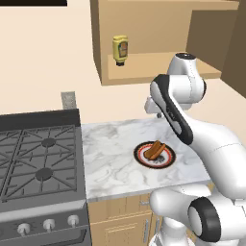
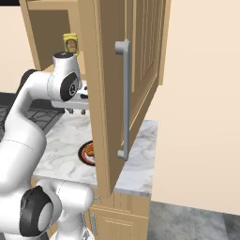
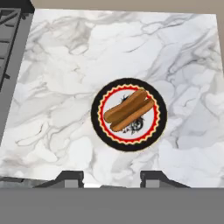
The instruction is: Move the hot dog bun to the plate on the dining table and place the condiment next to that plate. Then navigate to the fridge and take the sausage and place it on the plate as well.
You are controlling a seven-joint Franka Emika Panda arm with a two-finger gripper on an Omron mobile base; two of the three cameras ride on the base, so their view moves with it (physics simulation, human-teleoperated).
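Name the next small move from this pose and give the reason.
Probably lower the pincer straight down toward the hot dog bun, keeping it open on the way. The hand view looks down on the bun lying on the round plate on the marble counter, just ahead of the fingertips, and the pincer is open and empty, well above it.

White marble counter (image 1: pixel 115 144) beside a dark gas stove (image 1: pixel 38 163), open wooden wall cabinet (image 2: pixel 126 70) above (cream walls).
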